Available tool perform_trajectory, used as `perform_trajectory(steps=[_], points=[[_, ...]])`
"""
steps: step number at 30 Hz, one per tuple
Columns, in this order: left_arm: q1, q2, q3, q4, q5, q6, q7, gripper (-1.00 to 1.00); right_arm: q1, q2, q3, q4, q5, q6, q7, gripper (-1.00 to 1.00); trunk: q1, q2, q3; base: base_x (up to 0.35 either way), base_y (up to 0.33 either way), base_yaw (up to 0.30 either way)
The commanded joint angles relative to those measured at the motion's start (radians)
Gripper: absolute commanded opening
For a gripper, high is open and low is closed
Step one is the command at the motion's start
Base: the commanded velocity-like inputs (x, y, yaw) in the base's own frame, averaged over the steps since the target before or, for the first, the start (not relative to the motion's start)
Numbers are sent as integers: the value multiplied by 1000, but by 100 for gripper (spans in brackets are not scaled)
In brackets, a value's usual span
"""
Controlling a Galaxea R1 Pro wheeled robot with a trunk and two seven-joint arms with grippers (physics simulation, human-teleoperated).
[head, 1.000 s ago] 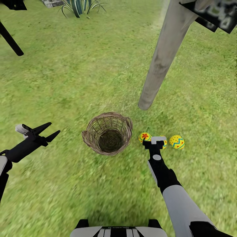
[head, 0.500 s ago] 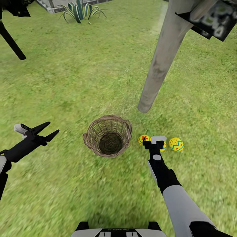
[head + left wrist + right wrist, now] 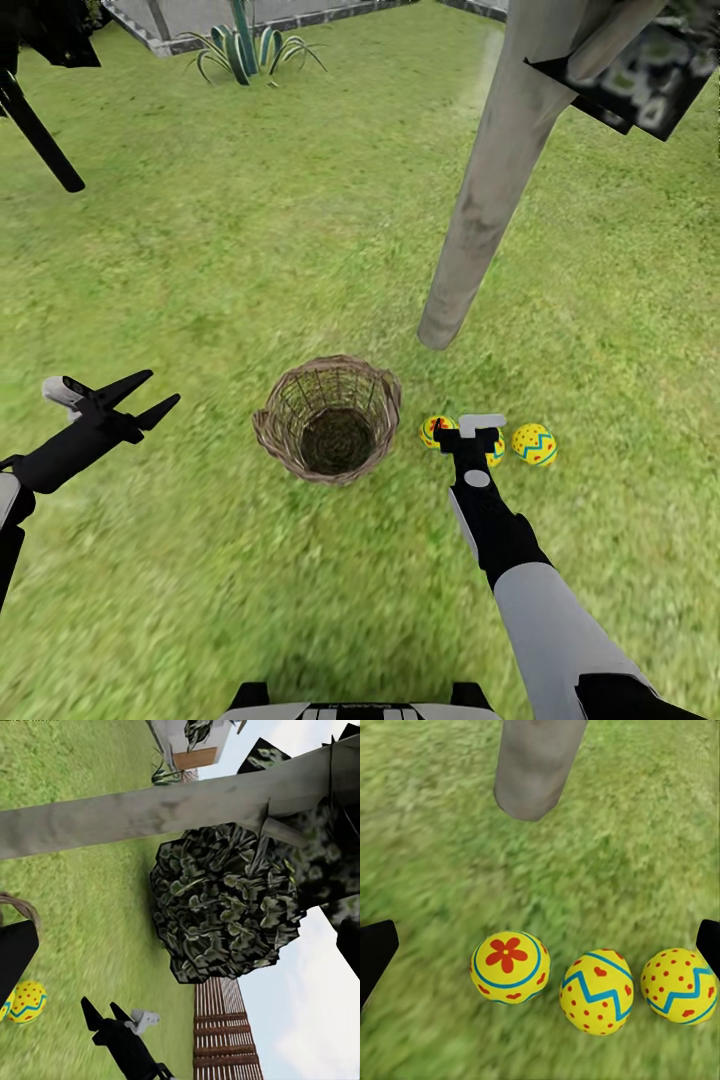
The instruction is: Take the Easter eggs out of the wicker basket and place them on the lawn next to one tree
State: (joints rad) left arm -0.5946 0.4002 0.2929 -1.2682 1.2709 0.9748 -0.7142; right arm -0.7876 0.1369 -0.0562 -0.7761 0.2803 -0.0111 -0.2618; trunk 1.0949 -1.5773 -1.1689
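The wicker basket [image 3: 328, 420] stands upright on the lawn [image 3: 250, 250] with nothing inside. Three Easter eggs lie in a row on the grass to its right, a short way from the foot of the tree [image 3: 480, 200]. They are a flower-marked egg [image 3: 510, 966], a zigzag egg [image 3: 600, 990] and a dotted egg [image 3: 681, 985]. My right gripper [image 3: 468, 436] hovers open just above the middle egg, partly hiding it in the head view. Its fingers [image 3: 375, 952] stand wide apart with nothing between them. My left gripper [image 3: 165, 390] is open and empty, left of the basket.
A thin black trunk [image 3: 40, 145] leans at the far left. A spiky plant [image 3: 245, 45] grows by a grey paved edge at the back. The tree's dark foliage [image 3: 225, 907] and a wooden fence [image 3: 221, 1027] lie beyond.
The head view has tilted up a little, so basket, eggs and trunk sit slightly lower in the picture. Neither arm nor any egg has moved.
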Motion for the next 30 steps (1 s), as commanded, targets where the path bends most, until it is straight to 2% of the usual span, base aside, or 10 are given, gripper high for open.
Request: perform_trajectory(steps=[1,12,19,25,28,30], points=[[-1,0,0,0,-2,4,-4,100,0,1,-4,0,8,-1,0,100,0,0,1,0,0,0],[0,2,6,1,-4,4,-3,100,6,0,-4,0,8,-1,-5,100,0,0,19,0,0,0],[0,11,16,55,-10,4,0,100,14,1,-3,0,9,-1,-8,100,0,0,30,0,0,0],[0,11,14,105,-22,5,2,100,42,1,37,-1,10,-1,-9,100,0,0,40,0,0,0],[1,12,12,142,-56,5,4,100,48,0,42,0,12,1,-10,100,0,0,44,0,0,0],[1,11,11,162,-134,5,4,100,67,-2,43,3,15,2,-11,100,0,0,48,0,0,-13]])
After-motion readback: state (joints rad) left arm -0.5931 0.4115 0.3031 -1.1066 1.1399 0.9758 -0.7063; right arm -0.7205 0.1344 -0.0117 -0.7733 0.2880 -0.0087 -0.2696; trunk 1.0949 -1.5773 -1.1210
